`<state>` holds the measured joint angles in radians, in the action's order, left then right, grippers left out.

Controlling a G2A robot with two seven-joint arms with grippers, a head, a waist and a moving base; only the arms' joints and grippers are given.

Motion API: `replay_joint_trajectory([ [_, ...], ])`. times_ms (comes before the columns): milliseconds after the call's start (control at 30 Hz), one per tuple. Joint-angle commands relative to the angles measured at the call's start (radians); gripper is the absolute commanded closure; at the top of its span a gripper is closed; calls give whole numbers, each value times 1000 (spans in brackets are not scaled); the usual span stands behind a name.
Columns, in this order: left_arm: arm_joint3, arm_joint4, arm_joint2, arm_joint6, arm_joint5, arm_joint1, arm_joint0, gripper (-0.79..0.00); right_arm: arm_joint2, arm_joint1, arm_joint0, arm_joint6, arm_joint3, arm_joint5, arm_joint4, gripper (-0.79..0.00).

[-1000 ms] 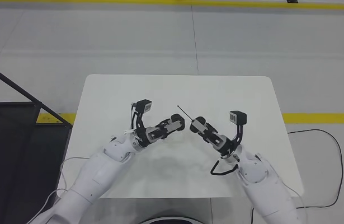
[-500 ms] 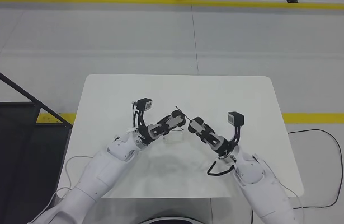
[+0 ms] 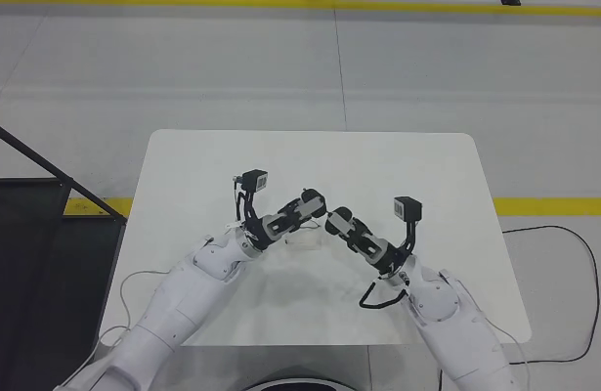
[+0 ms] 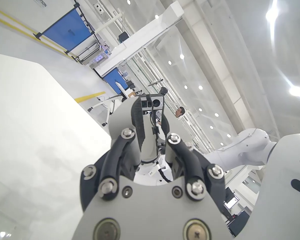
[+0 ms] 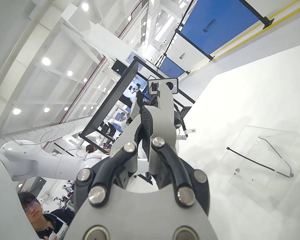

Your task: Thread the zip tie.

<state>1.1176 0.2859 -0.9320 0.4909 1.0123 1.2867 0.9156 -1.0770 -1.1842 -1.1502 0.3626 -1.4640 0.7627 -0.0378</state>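
- My left arm and right arm reach in from the near edge of the white table and meet above its middle. Since a second ago both have pushed inward, and the strip of bare table between their ends has closed.
- A clear tray lies flat on the table, just on my side of the meeting point. It is where it was a second ago.
- My left gripper has its fingers a moderate way apart, and I can make out nothing pinched between them. It has crept a little toward the far side and toward its partner, and the two are now almost tip to tip.
- My right gripper has its ribbed pads pressed together on the zip tie. It has slid slightly toward the left one.
- The zip tie is thin and black and is held up off the table near its centre. A short end pokes out past my right fingertips. I cannot tell how far it runs toward the left gripper.
- Two loose ties, also black, lie inside the tray. One is straight and the other is bent in a curve, and each has a small head at one end. Two of their ends lie close together, but I cannot tell whether they touch.
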Motion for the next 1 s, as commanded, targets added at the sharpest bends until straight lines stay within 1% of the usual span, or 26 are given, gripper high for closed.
replay_joint_trajectory([
  [0, -1, -4, -4, -5, 0, 3, 2, -175, -1, -1, 0, 2, 0, -2, 1, 0],
  [33, -1, -7, -6, -6, 0, 4, 2, -157, -1, -1, 0, 0, 0, -3, 0, 0],
  [100, -1, -11, -8, -6, 0, 6, 4, -145, -2, -3, 0, 0, 0, -4, 0, 0],
  [267, -4, -10, -15, -1, 0, 10, 6, -194, -6, -6, 2, -8, 3, -16, -12, 0],
  [300, -4, -9, -16, -1, 0, 11, 7, -194, -7, -6, 3, -7, 4, -19, -14, 0],
  [467, -6, -7, -22, 10, 0, 15, 8, -129, -9, -8, 4, 2, 6, -25, -18, 0],
  [633, -8, -5, -28, 19, 0, 18, 9, -95, -11, -10, 4, 9, 7, -28, -17, 0],
  [800, -8, -3, -34, 24, 0, 22, 11, -135, -13, -12, 3, 16, 7, -31, -15, 0],
  [967, -8, -8, -41, 27, 0, 25, 13, -126, -15, -14, 2, 20, 8, -32, -13, 0],
])
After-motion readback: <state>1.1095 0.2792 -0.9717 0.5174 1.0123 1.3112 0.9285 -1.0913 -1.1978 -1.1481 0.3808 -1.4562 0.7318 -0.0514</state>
